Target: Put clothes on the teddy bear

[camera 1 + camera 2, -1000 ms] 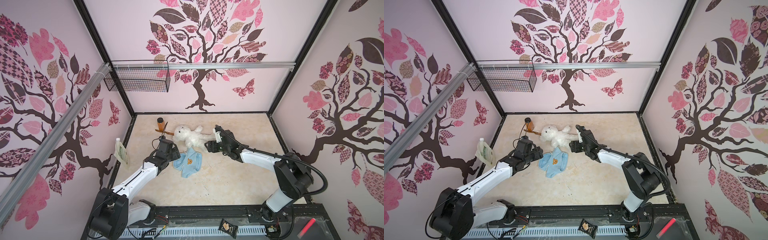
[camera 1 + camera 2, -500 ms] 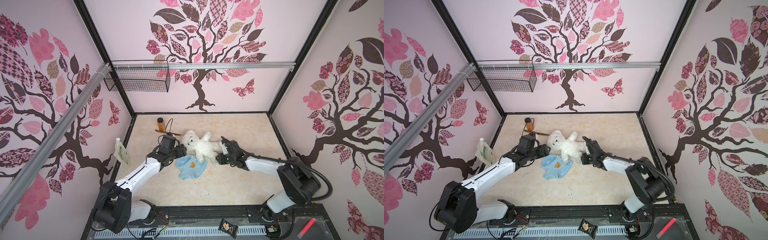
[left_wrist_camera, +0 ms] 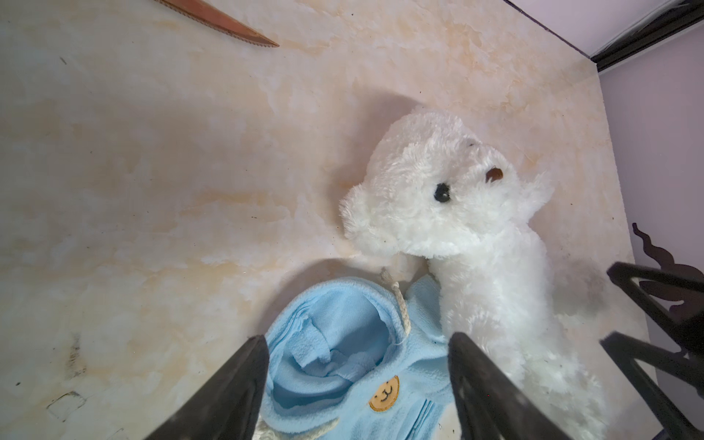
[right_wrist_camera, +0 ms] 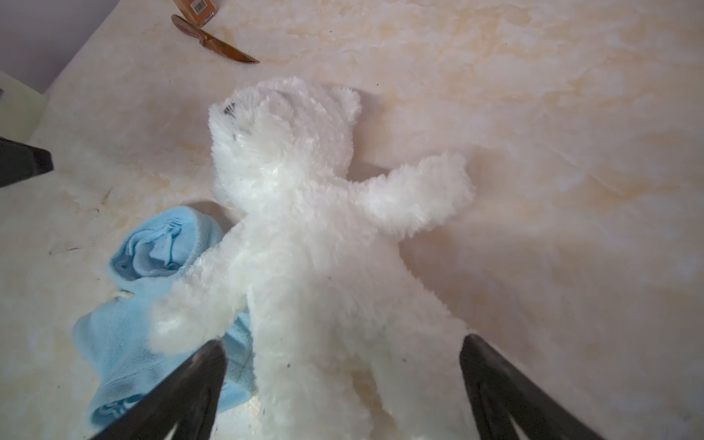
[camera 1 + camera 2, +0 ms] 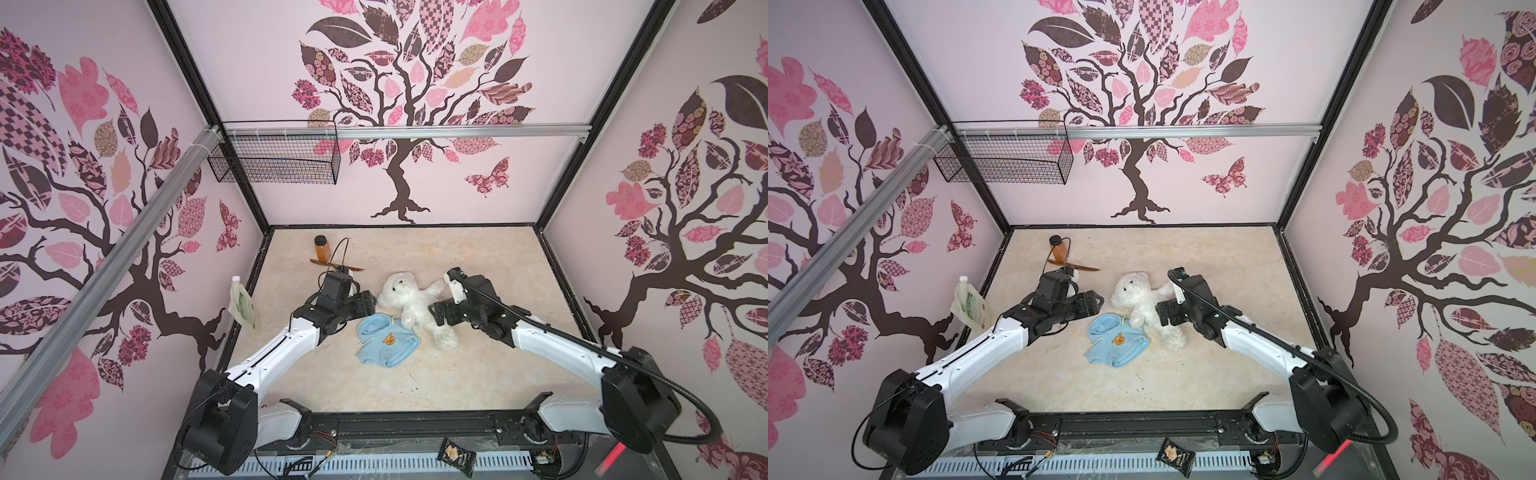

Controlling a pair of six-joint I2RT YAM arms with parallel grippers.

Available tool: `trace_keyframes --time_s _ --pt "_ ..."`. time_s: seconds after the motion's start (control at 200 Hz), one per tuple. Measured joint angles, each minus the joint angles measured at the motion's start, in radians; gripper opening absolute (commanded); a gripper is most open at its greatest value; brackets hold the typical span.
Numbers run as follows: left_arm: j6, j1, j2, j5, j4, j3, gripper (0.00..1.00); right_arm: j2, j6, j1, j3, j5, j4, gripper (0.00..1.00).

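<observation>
the left arm reaches out from the front rail with its forearm low over the table (image 5: 478, 374) and its wrist turned toward the middle. the left gripper (image 5: 371, 302) points at the head of the teddy bear (image 5: 409, 299); it is near but not touching. in the left wrist view its two fingers (image 3: 240, 381) stand wide apart above the hood of the light blue shirt (image 3: 343, 343), and they hold nothing.

the right arm comes from the other end of the rail, also low, and the right gripper (image 5: 434, 315) is just beside the hip of the bear. in the right wrist view its fingers (image 4: 183, 384) are spread wide, with the lower body of the bear between them. one finger is over bare table, and the plush is not pinched.

the bear lies on its back near the middle of the table, its head toward the back. one of its arms is stretched out on the table and the other rests on the shirt, which touches its side.

by count there are two arms, two grippers, one bear and one shirt. there are also one amber jar (image 5: 322, 246), one wooden knife (image 5: 332, 264), one wire basket (image 5: 274, 156), one pouch (image 5: 243, 303) at the left wall and one dark packet (image 5: 456, 451) at the front.
</observation>
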Motion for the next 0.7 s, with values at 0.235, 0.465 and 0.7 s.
trace_keyframes --time_s 0.235,0.465,0.7 --pt "0.003 0.000 -0.030 0.012 -0.009 0.000 0.79 0.225 -0.102 0.020 0.093 -0.029 -0.031 0.98" --pt "0.003 0.000 -0.027 0.043 -0.010 0.000 0.79 0.399 -0.116 0.017 0.197 -0.070 0.024 0.47" --pt "-0.004 0.000 -0.043 0.037 0.000 -0.001 0.80 0.100 -0.068 0.024 -0.143 0.021 0.235 0.37"
